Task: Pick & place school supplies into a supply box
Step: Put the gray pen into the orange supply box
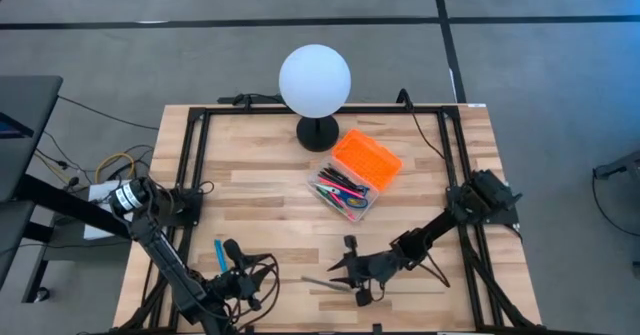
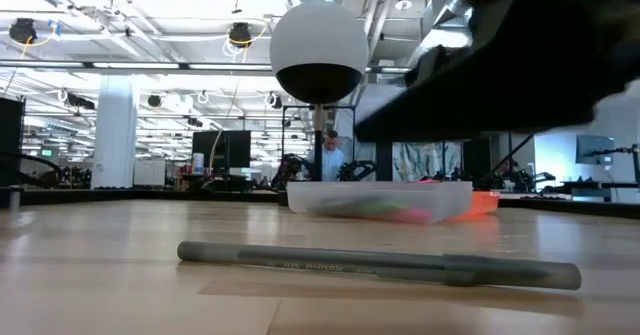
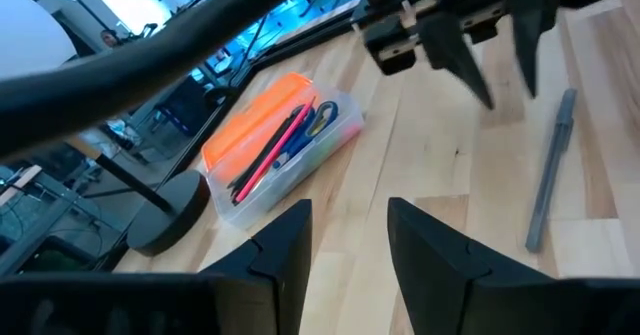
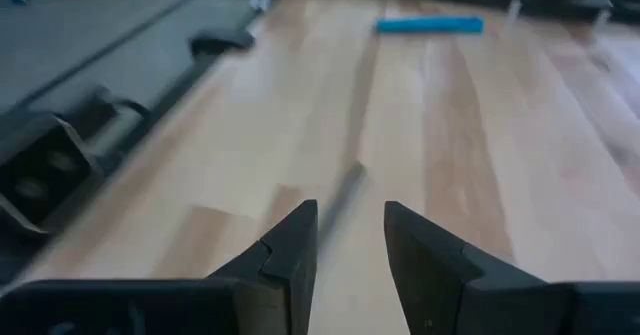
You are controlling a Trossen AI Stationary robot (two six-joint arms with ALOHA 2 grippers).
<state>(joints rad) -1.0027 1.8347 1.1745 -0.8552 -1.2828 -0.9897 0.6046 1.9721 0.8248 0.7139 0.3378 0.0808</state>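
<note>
Nearest the low camera lies a grey pen (image 2: 380, 264), flat on the wooden table (image 1: 260, 190) and untouched. From above it sits at about 6 o'clock on the table, with the right gripper (image 1: 340, 268) hovering just over one end of it, fingers parted a modest way and holding nothing; the right wrist view shows the pen running out between those two fingers. At roughly 7 o'clock the left gripper (image 1: 233, 256) waits, its fingers likewise apart and empty, with a blue marker (image 1: 219, 254) lying just beside it on the wood.

Most of the job looks done. The supply box (image 1: 345, 188) rests near the table's centre, below the white globe lamp (image 1: 315, 79), its orange lid (image 1: 367, 158) swung open at the 1 o'clock side and the clear body already packed with pink, black and green pens. As far as can be judged, only the grey pen and the blue marker remain to be carried in, and the lid is not yet closed.
</note>
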